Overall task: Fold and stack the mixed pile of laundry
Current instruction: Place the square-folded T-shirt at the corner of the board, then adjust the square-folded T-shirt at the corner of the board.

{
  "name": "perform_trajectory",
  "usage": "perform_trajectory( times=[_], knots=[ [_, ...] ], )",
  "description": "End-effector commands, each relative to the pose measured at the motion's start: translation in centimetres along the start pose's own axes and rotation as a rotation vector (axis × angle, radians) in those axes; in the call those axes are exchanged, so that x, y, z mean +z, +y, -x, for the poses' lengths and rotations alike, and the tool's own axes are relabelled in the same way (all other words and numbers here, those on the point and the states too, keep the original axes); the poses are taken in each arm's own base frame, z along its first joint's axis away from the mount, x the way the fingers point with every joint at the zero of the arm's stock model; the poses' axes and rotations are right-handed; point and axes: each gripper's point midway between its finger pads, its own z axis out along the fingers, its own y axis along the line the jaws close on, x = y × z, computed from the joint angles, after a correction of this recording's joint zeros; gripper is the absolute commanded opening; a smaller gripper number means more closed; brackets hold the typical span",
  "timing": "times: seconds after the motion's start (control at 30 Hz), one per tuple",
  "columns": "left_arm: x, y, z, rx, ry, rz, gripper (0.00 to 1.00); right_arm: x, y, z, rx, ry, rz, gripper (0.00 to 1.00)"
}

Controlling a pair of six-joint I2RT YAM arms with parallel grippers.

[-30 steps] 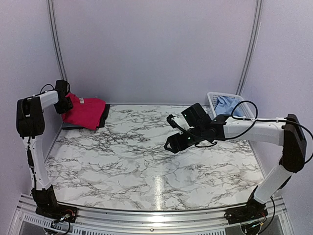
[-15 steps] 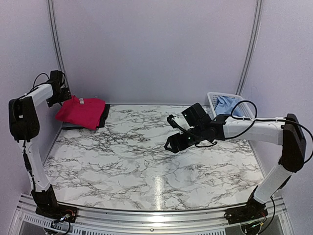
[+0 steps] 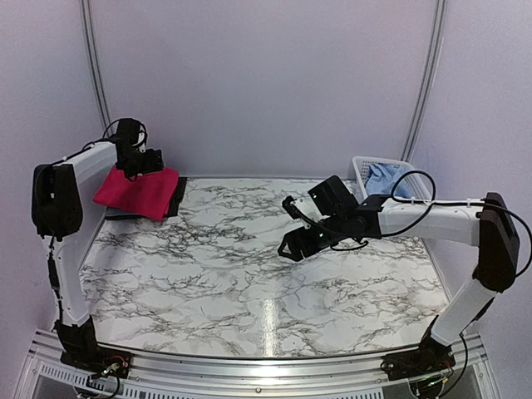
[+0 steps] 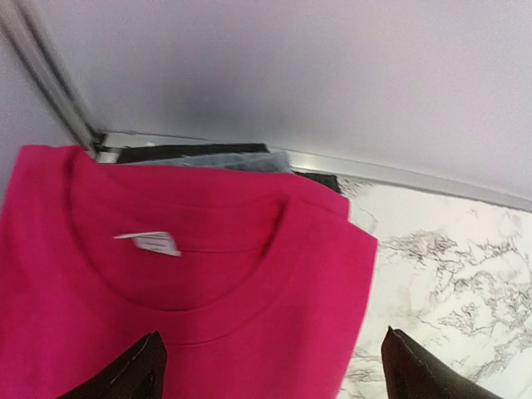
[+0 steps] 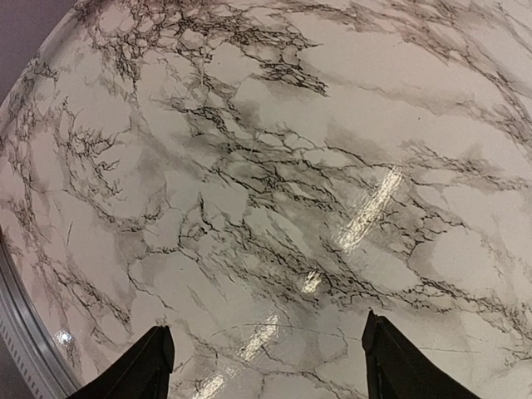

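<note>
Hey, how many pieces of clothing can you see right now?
4: a pink T-shirt atop the far-left stack, a faded denim piece and a dark garment beneath it, and a light blue shirt in the white basket. More may be hidden.

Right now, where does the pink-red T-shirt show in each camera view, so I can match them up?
Top external: the T-shirt lies folded at the far left corner of the marble tabletop.
Left wrist: the T-shirt fills the lower left, collar and label showing.
Right wrist: not in it.
Shared landmark: the marble tabletop, in all three views.
</note>
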Motion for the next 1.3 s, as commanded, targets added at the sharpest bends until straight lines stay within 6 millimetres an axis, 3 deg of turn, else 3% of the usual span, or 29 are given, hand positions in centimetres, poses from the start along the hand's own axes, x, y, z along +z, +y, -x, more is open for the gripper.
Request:
perform_trajectory(
  times=[0.0,0.17,0.27,0.43,0.53,0.7,0.77,0.9,1.03,1.17,1.27],
  knots=[
    [3.4,-1.3,-1.7,-0.008,0.049,-0.006,0.86,-0.2,-0.1,0.5,-0.002,-0.015,0.001,0.74],
    [6.3,-2.9,-2.5,0.057,0.055,0.029,0.85,-0.3,-0.8,0.0,0.003,-0.002,-0.009,0.74],
    [7.2,-3.2,-3.3,0.140,0.053,0.130,0.96,-0.4,-1.4,0.0,0.014,-0.003,-0.016,0.74],
    [9.0,-1.7,-5.3,0.185,0.096,0.267,0.99,-0.8,-2.2,0.0,0.031,-0.007,-0.026,0.74],
    [9.6,0.0,-5.0,0.136,0.088,0.329,0.99,-0.7,-2.3,-0.2,0.032,0.000,-0.027,0.74],
    [12.3,1.7,-4.5,-0.209,0.098,0.076,0.99,-0.9,-2.4,-0.2,0.035,0.004,-0.034,0.74],
    [12.6,0.3,-3.7,-0.243,0.086,-0.046,0.99,-1.1,-2.5,-0.1,0.035,0.001,-0.043,0.74],
    [10.7,-1.8,-0.4,-0.231,0.028,-0.162,0.99,-1.2,-2.6,0.0,0.044,-0.004,-0.049,0.74],
    [5.5,-0.9,3.7,-0.184,-0.078,-0.108,0.99,-1.4,-2.4,0.4,0.067,-0.024,-0.041,0.74],
    [0.5,4.0,6.9,-0.209,-0.169,0.003,0.99,-1.6,-2.2,0.5,0.085,-0.038,-0.032,0.74],
    [-1.9,7.7,7.2,-0.249,-0.192,0.102,0.99,-1.7,-2.1,0.3,0.096,-0.041,-0.024,0.74]
  ],
)
